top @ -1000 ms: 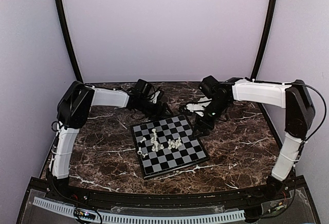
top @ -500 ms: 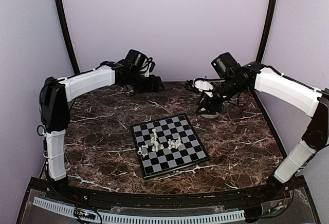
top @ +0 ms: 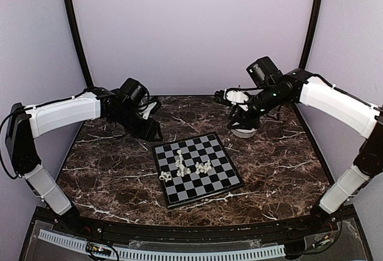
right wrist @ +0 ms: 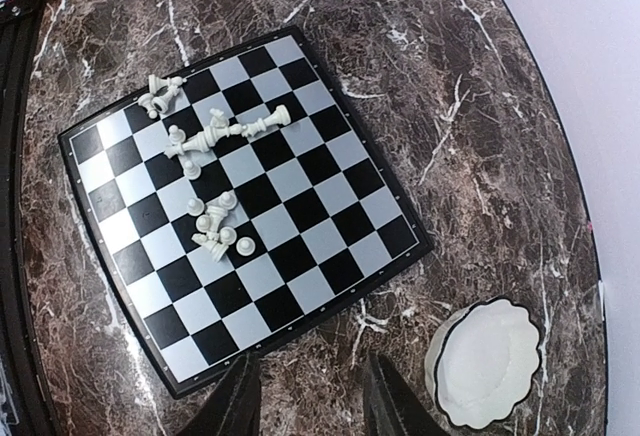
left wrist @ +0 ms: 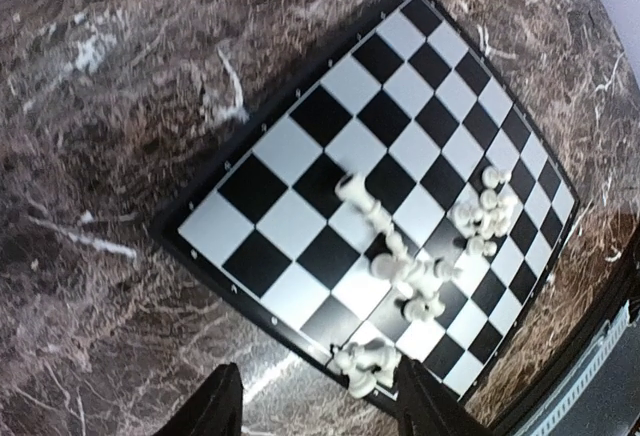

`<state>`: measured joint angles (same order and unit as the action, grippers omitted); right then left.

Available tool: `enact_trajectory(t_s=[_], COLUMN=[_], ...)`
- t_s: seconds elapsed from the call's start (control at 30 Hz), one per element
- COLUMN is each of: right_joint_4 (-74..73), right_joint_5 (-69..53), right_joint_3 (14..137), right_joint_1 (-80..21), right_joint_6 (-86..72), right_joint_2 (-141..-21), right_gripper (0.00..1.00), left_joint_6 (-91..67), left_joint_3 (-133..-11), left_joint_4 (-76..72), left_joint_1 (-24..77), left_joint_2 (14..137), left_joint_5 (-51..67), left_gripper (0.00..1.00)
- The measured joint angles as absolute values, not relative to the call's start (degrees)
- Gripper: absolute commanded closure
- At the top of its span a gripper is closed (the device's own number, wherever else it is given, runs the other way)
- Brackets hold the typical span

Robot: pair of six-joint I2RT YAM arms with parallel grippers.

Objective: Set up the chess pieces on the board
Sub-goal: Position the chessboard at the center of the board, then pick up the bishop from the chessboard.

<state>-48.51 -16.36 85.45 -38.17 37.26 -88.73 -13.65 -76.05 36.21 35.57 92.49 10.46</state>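
The board (top: pixel 210 182) lies mid-table, black and silver-grey checks. The cream-white chess pieces (top: pixel 185 166) lie in loose clusters on its middle squares, many toppled, and a few sit at its left edge. My left gripper (top: pixel 154 133) hangs open and empty above the table by the board's far left corner. In the left wrist view it (left wrist: pixel 320 411) frames the board (left wrist: pixel 320 116) and the pieces (left wrist: pixel 420 276). My right gripper (top: pixel 232 104) is open and empty, raised behind the board's far right side. The right wrist view shows it (right wrist: pixel 310 401) above the board (right wrist: pixel 300 206) and pieces (right wrist: pixel 215 226).
A white scalloped bowl (top: pixel 244 131) stands on the dark marble table behind the board's far right corner, under my right arm. It shows empty in the right wrist view (right wrist: pixel 487 361). Pale walls and black posts enclose the back and sides.
My left arm swung from the back wall to the board's far left corner. My right arm lifted off the board a second ago and has since barely moved. A piece at the board's left edge has shifted nearer the others there.
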Motion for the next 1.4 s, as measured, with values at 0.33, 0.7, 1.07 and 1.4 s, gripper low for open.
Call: enact_trajectory(t_s=[0.33, 0.7, 1.07, 1.4], right_joint_4=[-49.52, -41.04, -37.56, -36.80], right_joint_5=[-18.41, -24.97, -31.66, -32.84], right_joint_3=[80.90, 66.00, 61.36, 61.34], right_joint_1=[-38.26, -36.77, -35.05, -34.15], right_joint_6=[37.47, 31.81, 26.70, 25.34], right_joint_2=[-86.43, -80.20, -79.72, -79.88], right_gripper=[0.66, 0.62, 0.61, 0.61], left_joint_6=[-25.89, -45.39, -49.84, -50.17], left_joint_3=[-67.29, -79.09, -80.58, -77.95], left_joint_4=[41.47, 52.14, 57.49, 52.27], left_joint_1=[38.89, 52.45, 52.88, 52.51], left_joint_2=[81.93, 97.32, 102.72, 104.01], left_joint_5=[9.43, 3.97, 0.93, 2.13], left_gripper=[0.47, 0.51, 0.58, 0.65])
